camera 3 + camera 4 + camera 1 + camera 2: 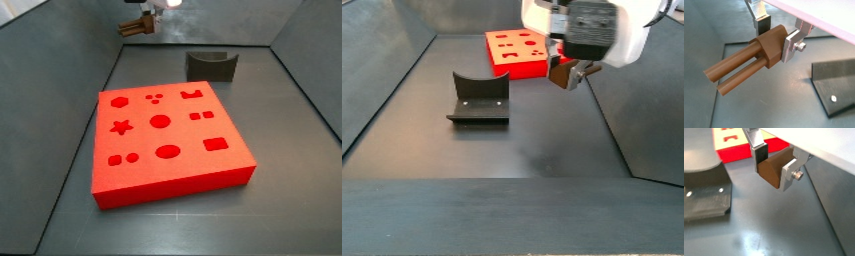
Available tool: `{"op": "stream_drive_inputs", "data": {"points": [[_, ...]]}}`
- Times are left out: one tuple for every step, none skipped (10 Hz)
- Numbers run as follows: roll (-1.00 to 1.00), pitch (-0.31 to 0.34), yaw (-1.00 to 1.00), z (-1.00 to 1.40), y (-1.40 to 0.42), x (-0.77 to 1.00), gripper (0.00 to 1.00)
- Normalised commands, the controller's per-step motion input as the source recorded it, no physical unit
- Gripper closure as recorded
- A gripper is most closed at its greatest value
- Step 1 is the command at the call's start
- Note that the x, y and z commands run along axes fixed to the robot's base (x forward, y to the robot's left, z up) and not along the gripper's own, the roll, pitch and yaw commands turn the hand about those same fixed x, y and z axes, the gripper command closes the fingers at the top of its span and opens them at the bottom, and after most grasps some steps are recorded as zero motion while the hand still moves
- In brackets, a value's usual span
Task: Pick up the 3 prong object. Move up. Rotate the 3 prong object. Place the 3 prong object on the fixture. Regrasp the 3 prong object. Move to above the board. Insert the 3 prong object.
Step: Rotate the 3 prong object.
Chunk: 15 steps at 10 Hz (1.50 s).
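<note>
The gripper (572, 76) hangs above the counter (543, 140), fingers (790, 44) clamped on the 3 prong object (747, 62). The fixture (477, 99) sits at nine o'clock, well apart, with the board (520, 52) at eleven.

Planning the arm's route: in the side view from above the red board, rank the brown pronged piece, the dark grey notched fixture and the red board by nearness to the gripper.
1. Brown 3 prong object: held in the gripper, raised, far-left corner.
2. Dark grey notched fixture: on the floor, right of it.
3. Flat red board: nearer the camera. Depth is uncertain, so 2 and 3 are a judgement.
</note>
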Motion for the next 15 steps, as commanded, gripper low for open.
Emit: {"op": "stream_drive_inputs", "data": {"points": [[-0.01, -0.001, -1.0, -0.03, 0.01, 0.02, 1.0], [-0.01, -0.001, -1.0, -0.03, 0.02, 0.02, 1.0], [-0.01, -0.001, -1.0, -0.03, 0.01, 0.02, 1.0], [-0.01, -0.001, -1.0, -0.03, 0.01, 0.02, 1.0], [-0.01, -0.001, -1.0, -0.03, 0.02, 0.02, 1.0], [-0.01, -0.001, -1.0, -0.03, 0.02, 0.02, 1.0], [-0.01, -0.001, -1.0, -0.03, 0.02, 0.02, 1.0], [-0.01, -0.001, -1.0, -0.03, 0.02, 0.02, 1.0], [-0.01, -0.001, -1.0, -0.03, 0.02, 0.02, 1.0], [-0.01, -0.001, -1.0, -0.03, 0.02, 0.02, 1.0], [-0.01, -0.001, -1.0, -0.03, 0.02, 0.02, 1.0], [-0.01, -0.002, -1.0, -0.03, 0.01, 0.02, 1.0], [-0.01, -0.002, -1.0, -0.03, 0.02, 0.02, 1.0], [-0.01, -0.002, -1.0, -0.03, 0.02, 0.02, 1.0], [-0.01, -0.002, -1.0, -0.03, 0.02, 0.02, 1.0]]}}
